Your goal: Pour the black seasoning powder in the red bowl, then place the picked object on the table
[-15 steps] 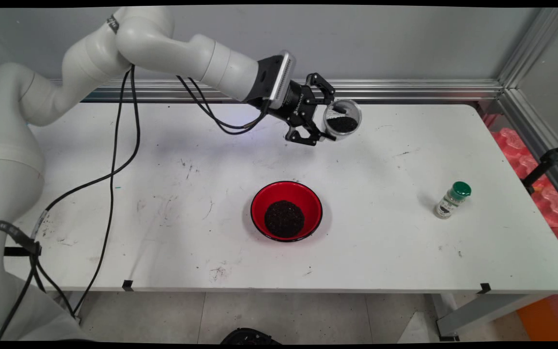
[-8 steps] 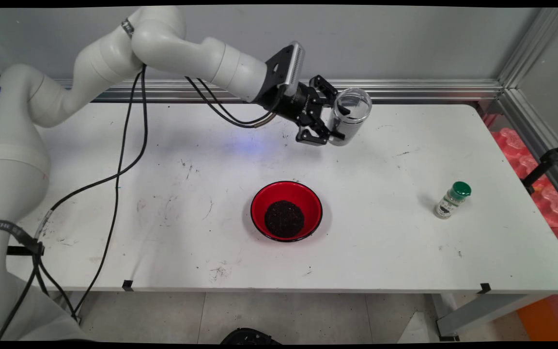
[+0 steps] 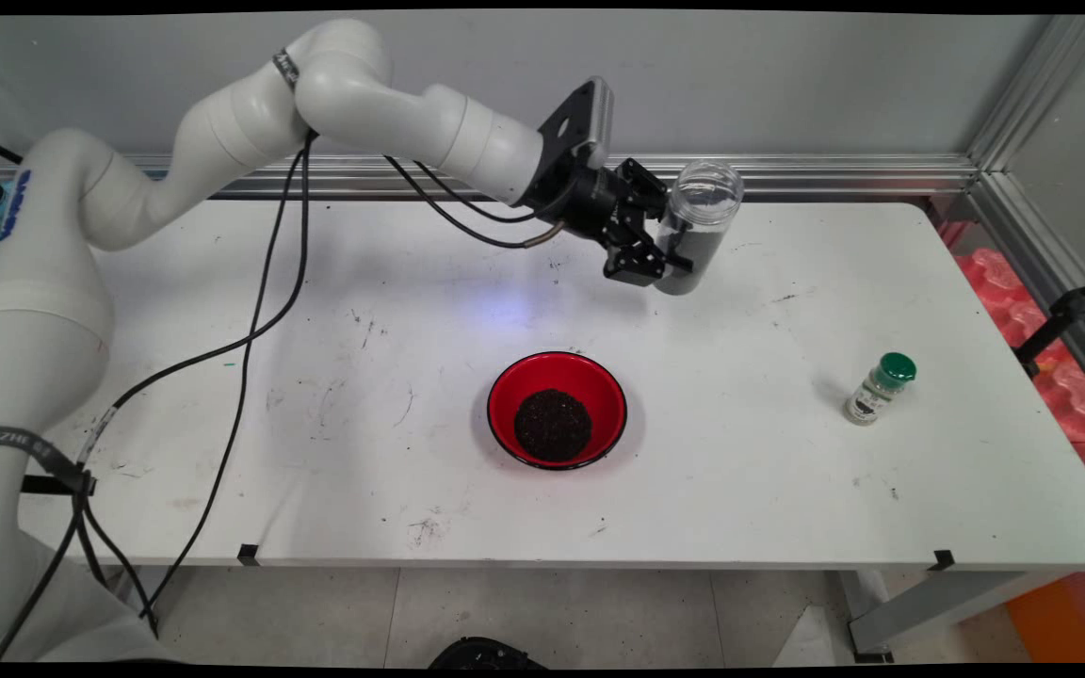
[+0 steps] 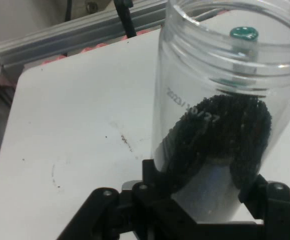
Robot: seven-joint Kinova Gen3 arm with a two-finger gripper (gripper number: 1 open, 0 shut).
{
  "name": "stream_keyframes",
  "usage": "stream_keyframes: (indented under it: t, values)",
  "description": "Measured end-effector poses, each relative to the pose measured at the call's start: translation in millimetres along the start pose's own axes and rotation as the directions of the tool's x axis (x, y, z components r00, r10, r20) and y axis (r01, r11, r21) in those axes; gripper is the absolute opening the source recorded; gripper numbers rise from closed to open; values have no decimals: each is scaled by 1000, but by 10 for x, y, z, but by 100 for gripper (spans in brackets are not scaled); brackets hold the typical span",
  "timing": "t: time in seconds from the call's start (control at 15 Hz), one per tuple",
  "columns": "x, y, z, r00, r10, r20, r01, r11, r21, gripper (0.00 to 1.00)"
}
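black two-finger gripper (image 3: 672, 264) clamped on clear plastic jar (image 3: 699, 222), seemingly part-filled with dark grains | below-left: red bowl (image 3: 557, 409), dark grains heaped inside

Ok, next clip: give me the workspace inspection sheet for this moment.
Surface: white table, scuffed, with dark specks.
Job's things: clear open jar partly filled with dark granules, held above the table's far side, nearly upright; red bowl of dark granules at mid-table.
Clutter: small green-capped spice jar standing to the right.
Grippers: hand shut on the clear jar.
Cables: black cables hanging from the arm.
Surroundings: grey wall, aluminium rail behind the table.
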State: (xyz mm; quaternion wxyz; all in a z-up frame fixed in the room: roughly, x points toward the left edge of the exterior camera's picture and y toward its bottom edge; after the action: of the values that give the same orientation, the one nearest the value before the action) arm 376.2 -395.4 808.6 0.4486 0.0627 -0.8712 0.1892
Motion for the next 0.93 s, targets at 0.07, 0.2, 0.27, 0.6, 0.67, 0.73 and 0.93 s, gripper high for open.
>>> stream_keyframes:
  t: [0.07,0.2,0.27,0.6,0.67,0.73,0.93]
  values:
    - [-7,-7,42,1000,-28,-2,28,1000,-1,0]
    - [-20,-19,128,997,-79,-7,79,997,-2,0]
    - [-28,-26,177,994,-105,-9,105,994,-1,0]
    - [-77,-62,426,978,-207,-14,207,978,11,0]
    - [-90,-71,481,974,-226,-15,226,974,14,0]
    - [-101,-81,525,970,-241,-15,241,970,18,0]
    - [-146,-104,648,961,-276,-16,276,961,29,0]
